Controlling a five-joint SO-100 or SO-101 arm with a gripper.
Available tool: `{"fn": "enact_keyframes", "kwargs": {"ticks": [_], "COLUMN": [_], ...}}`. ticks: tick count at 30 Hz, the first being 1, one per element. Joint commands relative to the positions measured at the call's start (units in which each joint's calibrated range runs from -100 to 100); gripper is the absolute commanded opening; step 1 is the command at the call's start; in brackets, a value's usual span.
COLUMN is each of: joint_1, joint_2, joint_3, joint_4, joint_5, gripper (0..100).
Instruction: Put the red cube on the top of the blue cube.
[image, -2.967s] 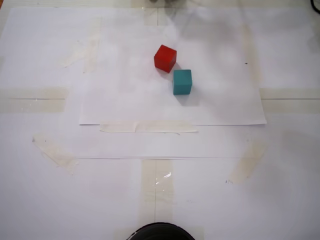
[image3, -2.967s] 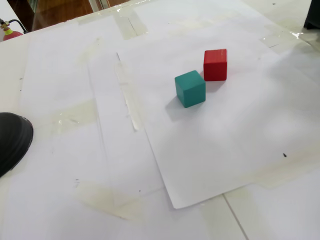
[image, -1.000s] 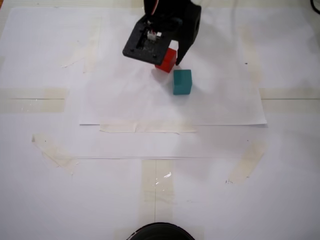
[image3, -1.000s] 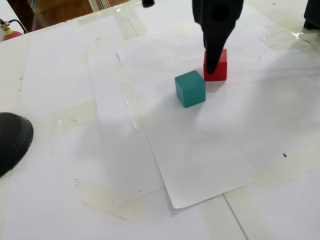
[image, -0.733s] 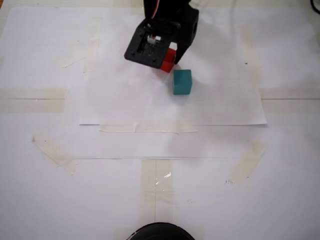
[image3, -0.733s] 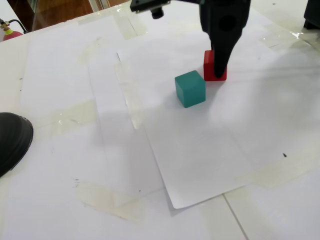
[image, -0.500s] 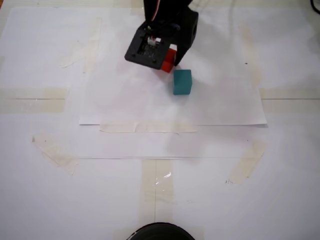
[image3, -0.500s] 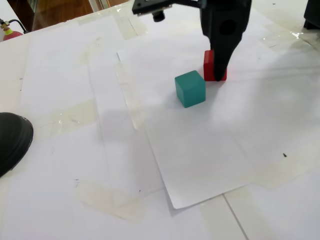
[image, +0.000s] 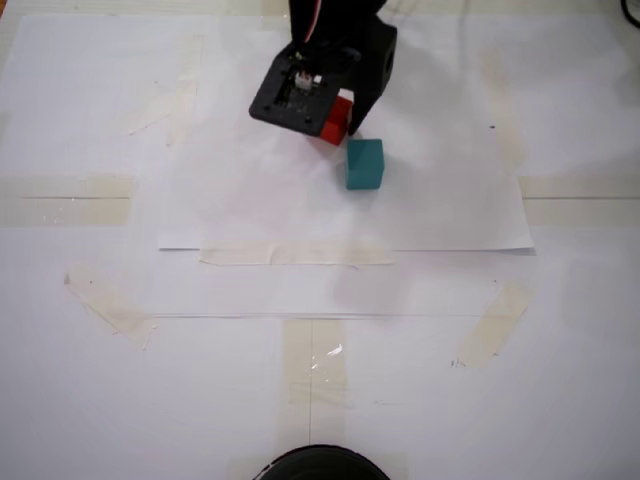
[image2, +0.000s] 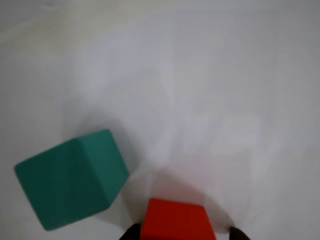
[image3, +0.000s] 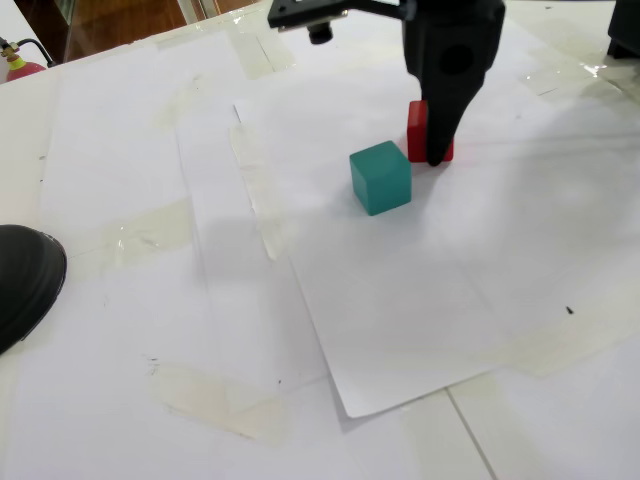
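Note:
The red cube rests on the white paper, with the blue cube, teal in colour, just beside it and apart from it. My gripper has come down over the red cube, and one dark finger stands in front of it. In the wrist view the red cube sits between two dark fingertips at the bottom edge, with a small gap on its right side. The gripper is open. The blue cube lies to the left, and in a fixed view the blue cube stands untouched.
Both cubes sit on a loose paper sheet taped over a white table. A black round object pokes in at the near edge and appears as the black round object at the left of a fixed view.
The arm entered and came down over the red cube. Over the last second it held still around it. Neither cube has moved.

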Motion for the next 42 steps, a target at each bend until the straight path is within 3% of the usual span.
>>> {"fn": "enact_keyframes", "kwargs": {"ticks": [1, 12, 28, 42], "joint_1": [-0.3, -0.4, -0.2, 3.2], "joint_2": [-2.6, -2.5, -4.3, -4.0], "joint_3": [0.6, 0.6, -0.4, -8.3], "joint_4": [-2.2, -2.2, 3.1, 13.2], "joint_5": [-0.6, 0.0, 1.2, 7.4], "gripper": [25, 17, 14, 13]}}
